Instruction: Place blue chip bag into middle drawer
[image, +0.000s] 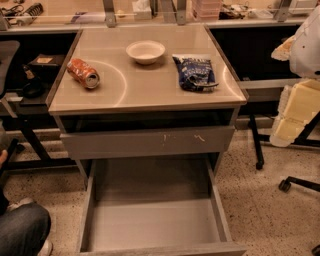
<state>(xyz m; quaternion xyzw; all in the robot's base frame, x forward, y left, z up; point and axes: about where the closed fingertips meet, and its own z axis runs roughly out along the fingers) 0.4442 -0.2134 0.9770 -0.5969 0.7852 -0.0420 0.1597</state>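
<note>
The blue chip bag (195, 73) lies flat on the right side of the beige cabinet top (145, 87), to the right of a white bowl (145, 51). The middle drawer (152, 220) is pulled out wide open below; its grey floor holds nothing. Above it sits a shut grey drawer front with white scratch marks (147, 141). My gripper (292, 117) is the cream part of the arm hanging at the right edge of the view. It is off the cabinet's right side, above the top's level and well away from the bag.
A crushed orange soda can (83, 73) lies on the left of the top. Office chair legs and a castor (285, 185) stand on the speckled floor to the right. A person's knee (22, 230) is at the lower left. Dark desks flank the cabinet.
</note>
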